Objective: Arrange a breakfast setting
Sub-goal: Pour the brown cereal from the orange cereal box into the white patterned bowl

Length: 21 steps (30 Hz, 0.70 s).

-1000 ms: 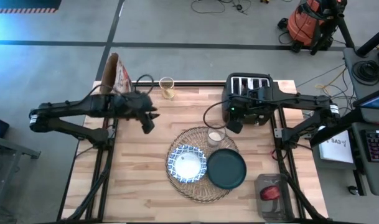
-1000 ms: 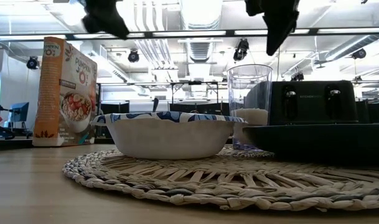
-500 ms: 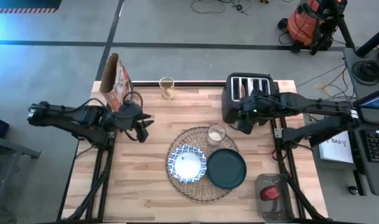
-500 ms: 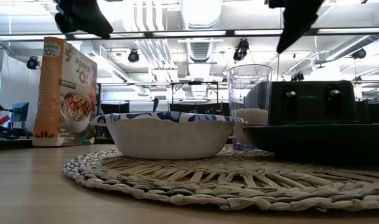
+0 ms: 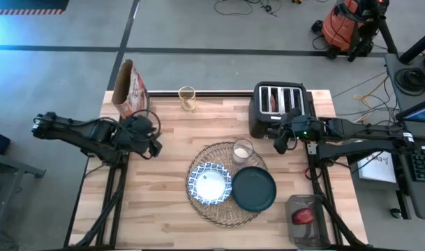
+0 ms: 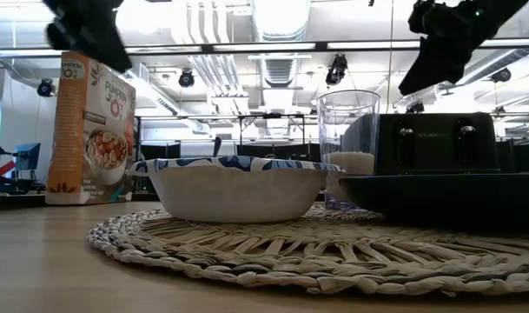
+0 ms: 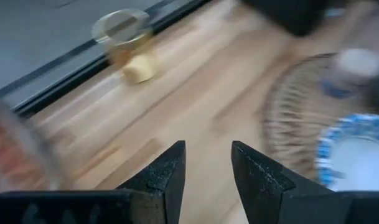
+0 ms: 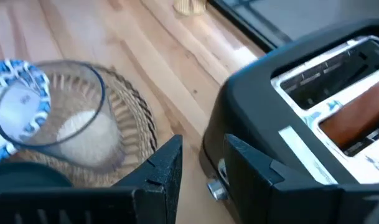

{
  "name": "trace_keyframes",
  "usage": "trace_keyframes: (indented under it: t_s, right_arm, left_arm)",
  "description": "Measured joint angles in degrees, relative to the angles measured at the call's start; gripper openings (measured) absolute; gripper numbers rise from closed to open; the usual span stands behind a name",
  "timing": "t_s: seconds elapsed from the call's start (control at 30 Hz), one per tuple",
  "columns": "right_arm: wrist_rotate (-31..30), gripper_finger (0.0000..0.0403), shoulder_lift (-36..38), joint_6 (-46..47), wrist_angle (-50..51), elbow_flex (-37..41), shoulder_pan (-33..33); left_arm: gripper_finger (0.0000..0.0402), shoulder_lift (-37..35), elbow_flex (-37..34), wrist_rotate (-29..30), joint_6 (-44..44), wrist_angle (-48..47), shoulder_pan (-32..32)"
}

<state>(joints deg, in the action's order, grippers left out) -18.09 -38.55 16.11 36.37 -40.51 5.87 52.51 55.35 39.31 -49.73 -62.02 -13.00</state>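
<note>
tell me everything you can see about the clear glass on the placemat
The clear glass is a small straight-walled tumbler, standing upright on the far part of the woven straw placemat, behind the dark teal plate and beside the patterned bowl. A shallow white layer sits in its bottom. No gripper touches it.

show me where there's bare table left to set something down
Bare wood along the near edge in front of the mat, and between the cereal bag and mat. Crowded: bowl, plate and glass fill the mat; toaster takes the far right corner.
</note>
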Motion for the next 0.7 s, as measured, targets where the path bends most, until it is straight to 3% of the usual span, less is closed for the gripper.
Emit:
trace_keyframes:
  t_s: [0.2, 0.7]
  right_arm:
    - [-0.02, 0.0108, 2.84, -1.76, -7.91, 3.95, 0.01]
    - [0.48, 0.0091, 4.03, -11.76, -7.97, 5.19, 0.02]
  left_arm:
    - [0.0113, -0.03, 0.0, 5.16, -13.77, -9.7, -1.33]
    - [0.009, 2.16, -0.23, 3.24, -24.55, -21.83, -1.61]
